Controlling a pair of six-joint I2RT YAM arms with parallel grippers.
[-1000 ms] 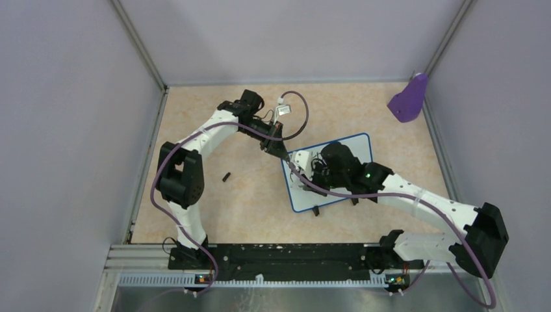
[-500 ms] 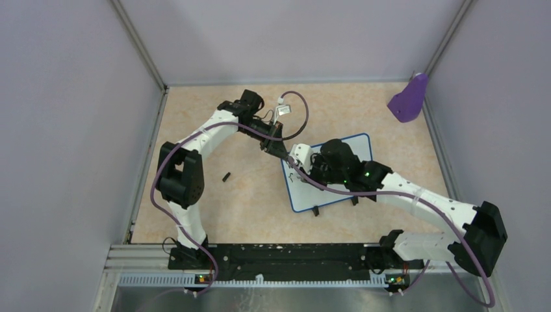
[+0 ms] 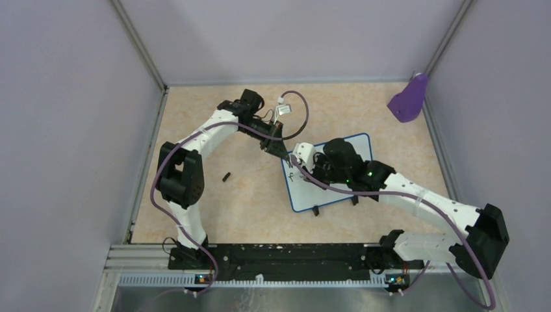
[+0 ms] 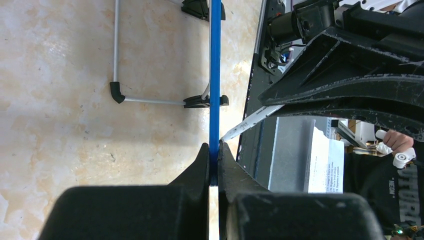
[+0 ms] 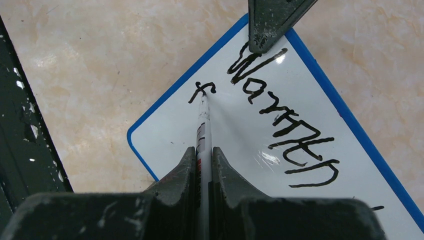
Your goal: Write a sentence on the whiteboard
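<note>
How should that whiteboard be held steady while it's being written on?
Grip the thin blue rim at the whiteboard's far-left corner, coming in edge-on from outside. The board is flat and thin, so pinching face and back holds it, as the left hand does.

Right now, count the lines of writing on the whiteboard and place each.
2. The first line runs along the whiteboard's blue edge; the second line, only one letter, is at the marker tip. The right gripper may hide more.
</note>
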